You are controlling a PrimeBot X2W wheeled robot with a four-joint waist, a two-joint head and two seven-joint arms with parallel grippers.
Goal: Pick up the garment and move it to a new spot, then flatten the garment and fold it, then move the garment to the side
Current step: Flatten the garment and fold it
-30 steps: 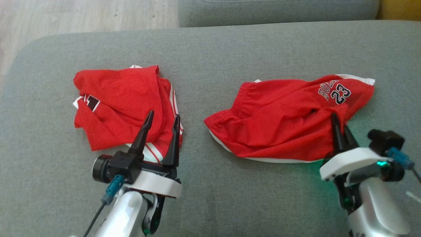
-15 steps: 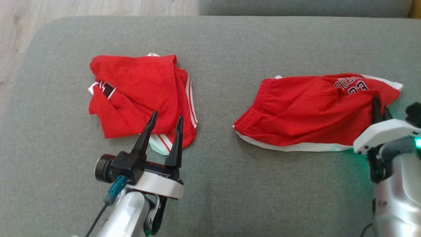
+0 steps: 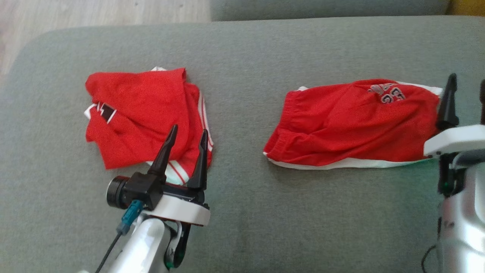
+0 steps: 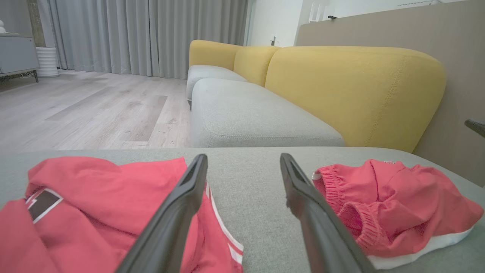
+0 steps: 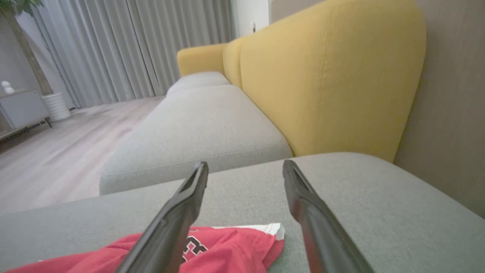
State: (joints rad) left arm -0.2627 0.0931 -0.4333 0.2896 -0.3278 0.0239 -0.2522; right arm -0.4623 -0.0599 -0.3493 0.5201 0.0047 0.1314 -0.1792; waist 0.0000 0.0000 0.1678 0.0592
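shorts: the red shorts (image 3: 352, 125) with the number print lie on the right half of the grey cushion (image 3: 242, 49). They're laid out longways but pretty rumpled, white hem toward the cushion's near edge.
right tool: the right tool (image 3: 467, 79) is released, fingers wide apart with nothing in them. It sits just off the shorts' far-right end, by the cushion's right edge.
left tool: the left tool (image 3: 189, 129) is wide open and empty too, fingertips over the near corner of the second red garment (image 3: 140, 113) on the cushion's left half.
step: to me the "move to a new spot" bit looks done, so flattening is up.
next move: I'd guess one pinch at each end of the shorts, then pull apart to get the wrinkles out. The left tool is well away, so it'd have to cross the cushion's middle first.
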